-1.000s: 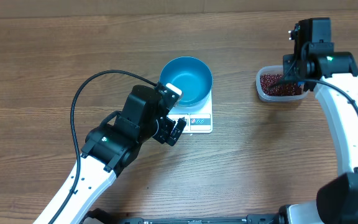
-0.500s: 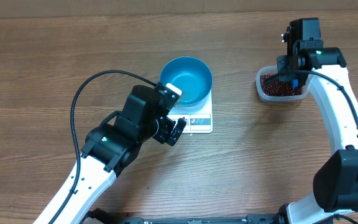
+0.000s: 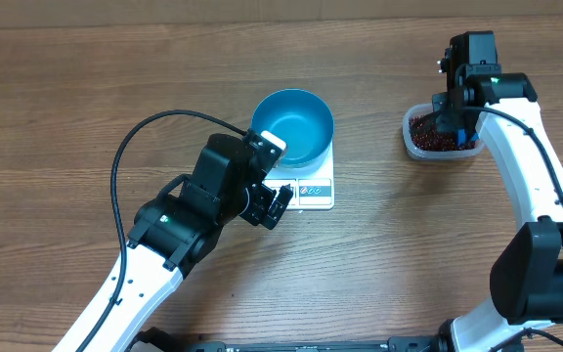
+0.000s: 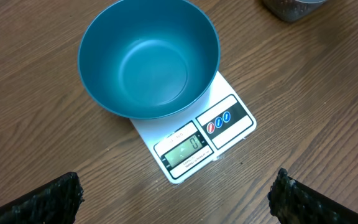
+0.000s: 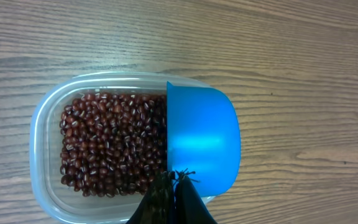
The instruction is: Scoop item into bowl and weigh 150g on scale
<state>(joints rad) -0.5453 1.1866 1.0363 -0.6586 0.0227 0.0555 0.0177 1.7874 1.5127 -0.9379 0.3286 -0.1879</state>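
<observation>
Over one end of the tub [image 5: 39,118], the right hand [image 5: 173,177] pinched the scoop [image 5: 204,140], its straight open edge facing the beans [image 5: 110,146].

One blue bowl [image 3: 293,125] on one white scale [image 3: 311,192], middle of one bench [image 3: 66,88]. Far right: one clear tub [image 5: 40,124], beans [image 5: 104,146] beyond counting, one blue scoop [image 5: 202,140]. Two grippers: left gripper [image 4: 180,202], right gripper [image 5: 173,186]. One black cable [image 3: 117,166], left.
</observation>
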